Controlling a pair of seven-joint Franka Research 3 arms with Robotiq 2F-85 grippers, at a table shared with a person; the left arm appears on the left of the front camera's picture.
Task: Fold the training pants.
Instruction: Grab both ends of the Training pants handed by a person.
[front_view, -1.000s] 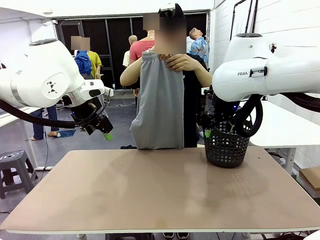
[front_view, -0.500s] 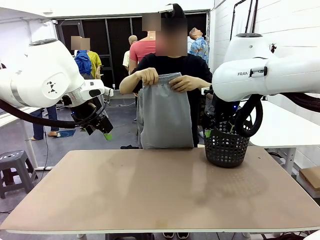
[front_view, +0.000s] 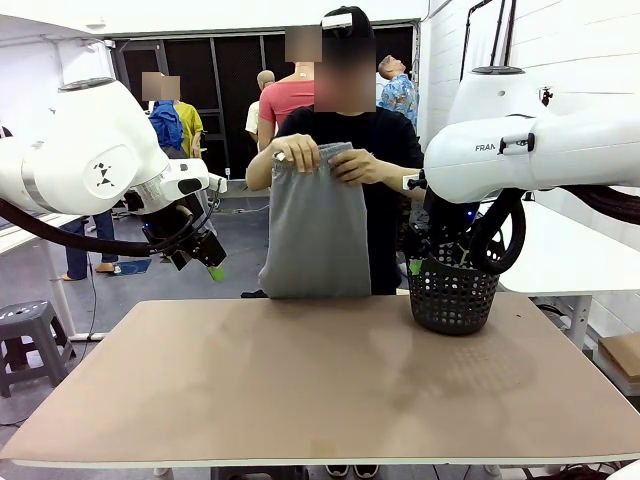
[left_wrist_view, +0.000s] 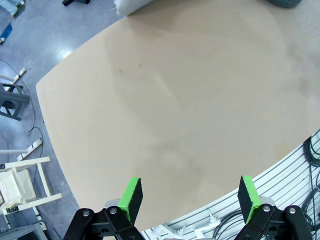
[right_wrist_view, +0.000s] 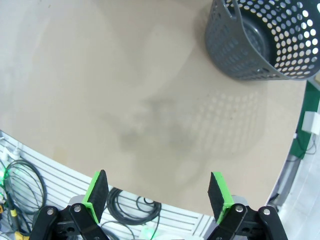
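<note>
Beyond the table's (front_view: 300, 380) far edge, a person's hands (front_view: 298, 152) hold the soft grey training pants (front_view: 318, 225) up by the gathered waistband, lower than a second ago, with the hem reaching the table line. The left gripper (left_wrist_view: 190, 194) and the right gripper (right_wrist_view: 159, 192) hang wide open and empty above the smooth tan top, the right one near the black mesh basket (right_wrist_view: 260, 40).
</note>
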